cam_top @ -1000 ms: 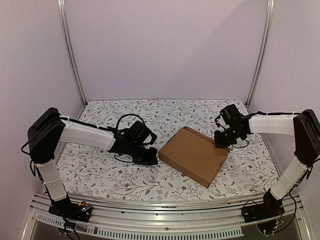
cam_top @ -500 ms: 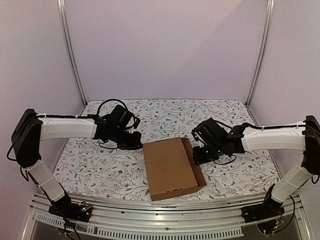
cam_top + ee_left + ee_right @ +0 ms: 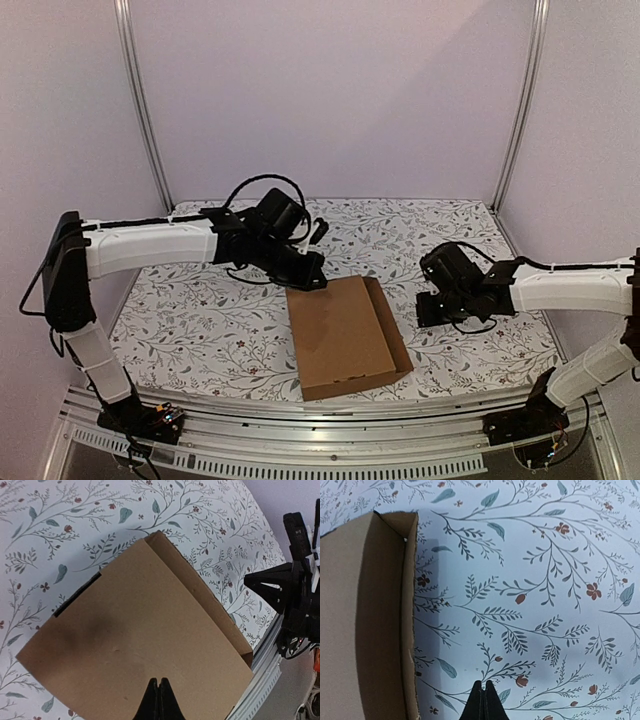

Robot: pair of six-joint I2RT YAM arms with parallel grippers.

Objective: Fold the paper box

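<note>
brown corrugated paper box (image 3: 345,336), flat rectangular, on floral tablecloth (image 3: 200,320).

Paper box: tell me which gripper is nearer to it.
Left. The left gripper is at the paper box's far edge; the right gripper is off its right side, apart, over the tablecloth.

Plain brown paper box (image 3: 340,335); white tablecloth (image 3: 545,580) printed with teal-grey leafy sprigs and small reddish flowers; left arm (image 3: 150,245) and right arm (image 3: 570,290) white-shelled, black-jointed; wall (image 3: 330,100) seemingly pale lilac
</note>
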